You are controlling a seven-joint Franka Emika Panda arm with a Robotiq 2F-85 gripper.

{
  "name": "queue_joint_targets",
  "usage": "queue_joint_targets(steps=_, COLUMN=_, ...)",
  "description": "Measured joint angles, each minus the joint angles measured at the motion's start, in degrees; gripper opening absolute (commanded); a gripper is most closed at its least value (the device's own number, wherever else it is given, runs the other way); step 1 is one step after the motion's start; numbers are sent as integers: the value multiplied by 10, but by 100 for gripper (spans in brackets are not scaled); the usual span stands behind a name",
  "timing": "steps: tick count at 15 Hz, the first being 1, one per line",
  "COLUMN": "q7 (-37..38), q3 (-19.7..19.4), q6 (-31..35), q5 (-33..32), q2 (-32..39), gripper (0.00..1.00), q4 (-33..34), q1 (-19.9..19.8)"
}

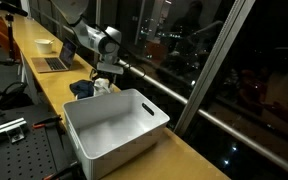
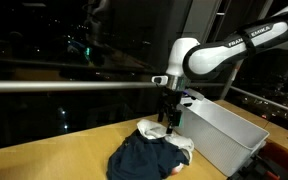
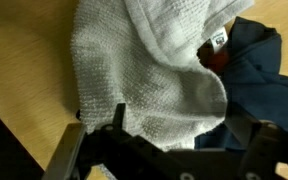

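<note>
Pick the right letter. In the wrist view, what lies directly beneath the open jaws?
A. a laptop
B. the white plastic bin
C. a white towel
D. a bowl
C: the wrist view shows the white towel spread right under the open jaws, partly over a dark blue garment on the wooden table.

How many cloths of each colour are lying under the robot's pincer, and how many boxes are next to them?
white towel: 1
dark blue cloth: 1
white bin: 1
Total: 3
</note>
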Motion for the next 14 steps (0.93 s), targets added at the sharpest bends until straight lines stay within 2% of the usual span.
queue_joint_targets(steps=5, q7=-15, q3=-1, q6=-2, q5=0, q2=48, gripper=100, q4=37, q1=0)
queue_joint_targets(steps=6, q7=-18, q3=-1, q6=-4, q5=-1, q2=57, gripper=84, q4=46, q1=0)
queue_joint_targets(steps=7, q7=-21, q3=-1, q6=-6, q5=-2, q2=65, gripper=74, q4=54, q1=1)
queue_joint_targets(steps=10, q7=-25, q3=-3, q6=-21, q5=-6, q2=83, gripper=49, q4=81, q1=3)
queue_joint_targets(steps=14, q7=-25, q3=-5, q6=-30, q5=-14, q2=90, gripper=20, q4=97, q1=3)
